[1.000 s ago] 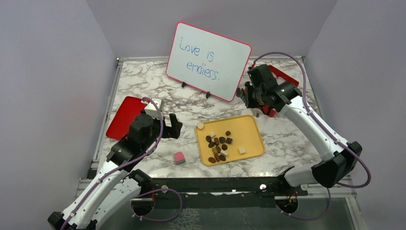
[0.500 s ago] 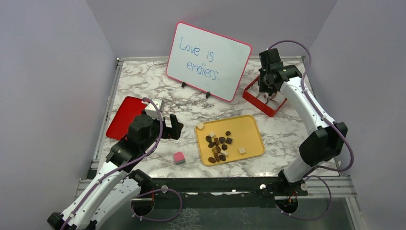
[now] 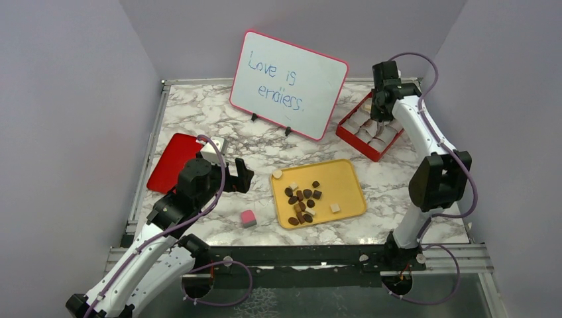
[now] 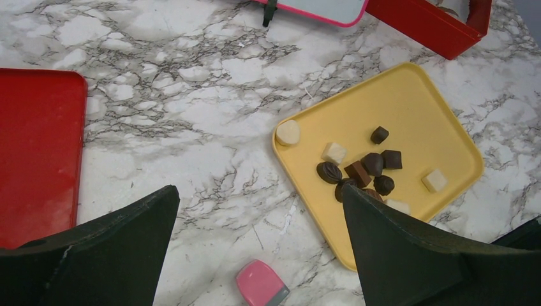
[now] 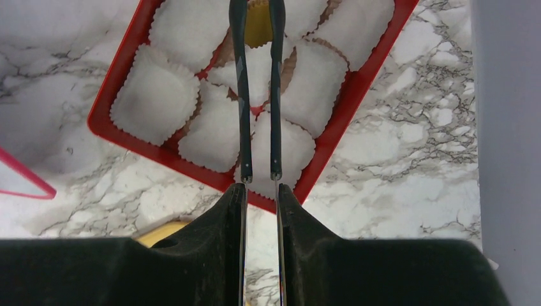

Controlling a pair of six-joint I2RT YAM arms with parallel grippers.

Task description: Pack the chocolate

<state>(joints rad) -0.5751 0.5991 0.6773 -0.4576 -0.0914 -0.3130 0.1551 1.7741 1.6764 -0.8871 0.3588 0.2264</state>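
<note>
- Ahead of the left gripper (image 4: pixel 258 191), toward its right finger: the chocolate (image 4: pixel 363 172), a loose cluster of small pieces on a yellow tray (image 4: pixel 440 108). Most are dark brown and glossy, round, oval or blocky. A few are cream-white squares, and one pale round sits at the tray's corner.
- Yellow tray: flat, smooth, with rounded corners and a low rim.
- Left gripper: black fingers spread wide, nothing between them.
- Pink block (image 4: pixel 261 284): small and smooth, on the table below the gap between the left fingers.
- Red panel (image 4: pixel 38 146): flat, glossy, left of the left finger.
- Right gripper (image 5: pixel 260 186): black fingers close together with a narrow slit between. Two thin dark prongs (image 5: pixel 241 95) run forward from the tips. They are a pair of tongs, pinched between the fingers.
- Red box (image 5: pixel 102 121): under those prongs, hard-walled and packed with white fluted paper cups (image 5: pixel 156 95), well apart from the chocolate.
- Table (image 4: pixel 191 95): white marble pattern, grey veins.
- Whiteboard (image 3: pixel 288 83): pink frame, propped at the back, reading "Love is endless."
- Walls (image 3: pixel 66 99): plain lavender.
</note>
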